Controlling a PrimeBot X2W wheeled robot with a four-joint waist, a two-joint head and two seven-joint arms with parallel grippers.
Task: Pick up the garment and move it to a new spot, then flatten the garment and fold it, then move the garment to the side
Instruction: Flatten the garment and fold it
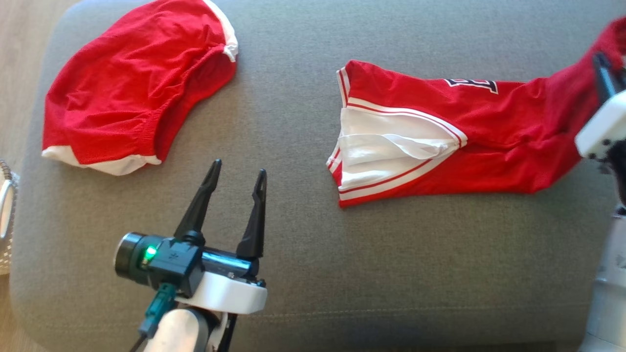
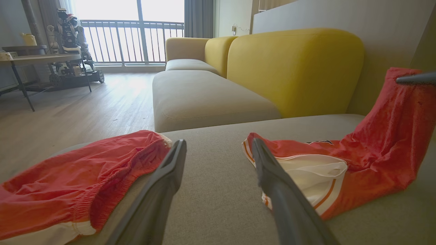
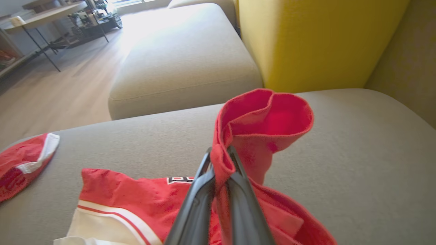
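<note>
**A:** Where is the garment?

**B:** The garment [image 1: 440,132] is red with white striped trim and a dark-edged marking. It lies stretched across the right half of the grey cushion [image 1: 293,254]. Most of it rests flat, with its white-lined opening turned toward the cushion's middle. Its right end is lifted off the fabric.

**A:** What lifts that end?

**B:** My right gripper [image 3: 219,151] does. Its jaws are clamped tight on a fold of the red cloth. In my right wrist view the edge above my fingertips curls over into a loose loop.

**A:** And your other arm?

**B:** My left gripper [image 1: 239,167] has its jaws spread wide and grips nothing. It sits over bare cushion near the front edge, to the left of the garment and apart from it.

**A:** What else is around?

**B:** A second red garment [image 1: 137,83] with white bands lies crumpled at the cushion's far left corner. It is well apart from the first, with grey cushion between them. Behind the seat stands a yellow backrest [image 2: 296,68]. Off to the left there is wooden floor [image 2: 68,115] and a table [image 2: 34,59] by a bright window.
</note>
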